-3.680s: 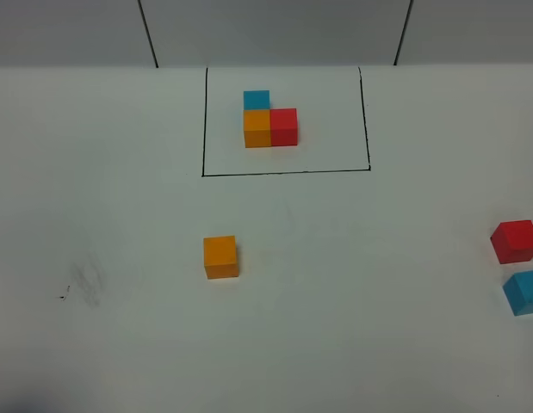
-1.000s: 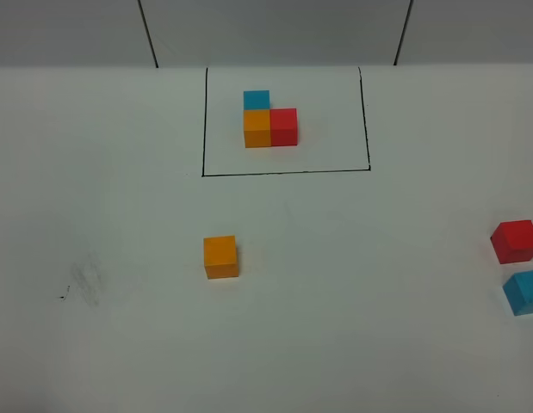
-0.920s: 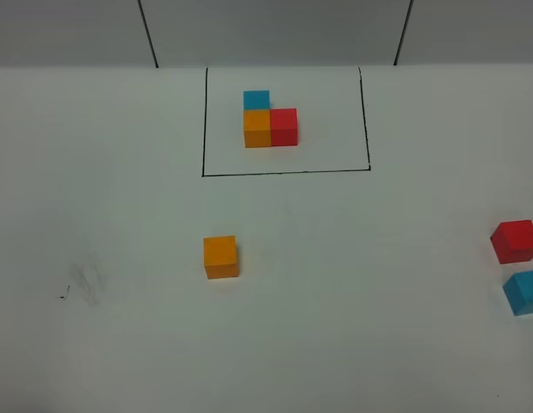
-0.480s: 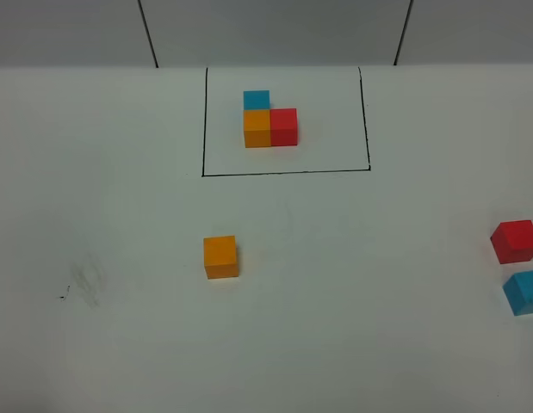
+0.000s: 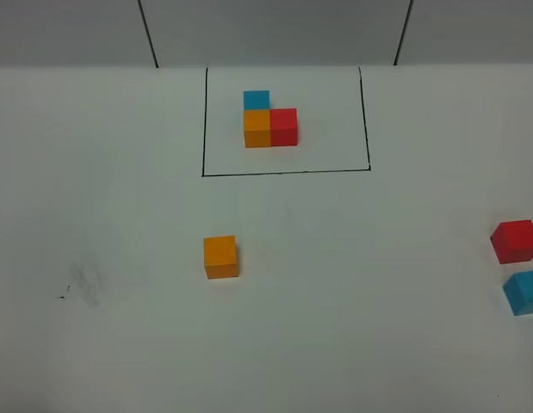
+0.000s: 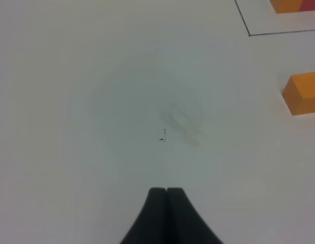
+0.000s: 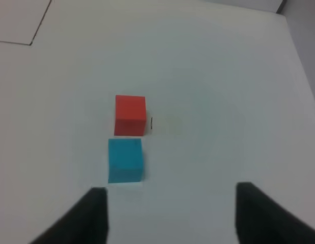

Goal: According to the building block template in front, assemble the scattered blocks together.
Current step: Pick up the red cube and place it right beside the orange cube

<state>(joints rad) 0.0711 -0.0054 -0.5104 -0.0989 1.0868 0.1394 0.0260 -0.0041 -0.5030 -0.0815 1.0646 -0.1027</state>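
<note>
Right claw (image 7: 172, 216) is hovering spread apart, empty, probably lining up on the blue cube (image 7: 125, 160); left claw's (image 6: 166, 198) sitting pinched closed.

Small orange cube (image 5: 220, 256), red cube (image 5: 516, 241) and light blue cube (image 5: 524, 292) — plain matt faces, smooth-looking; the white desk (image 5: 378, 301) is matt too — faintly scuffed.

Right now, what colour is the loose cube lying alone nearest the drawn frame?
The lone cube is orange, clearest in the exterior high view.
</note>
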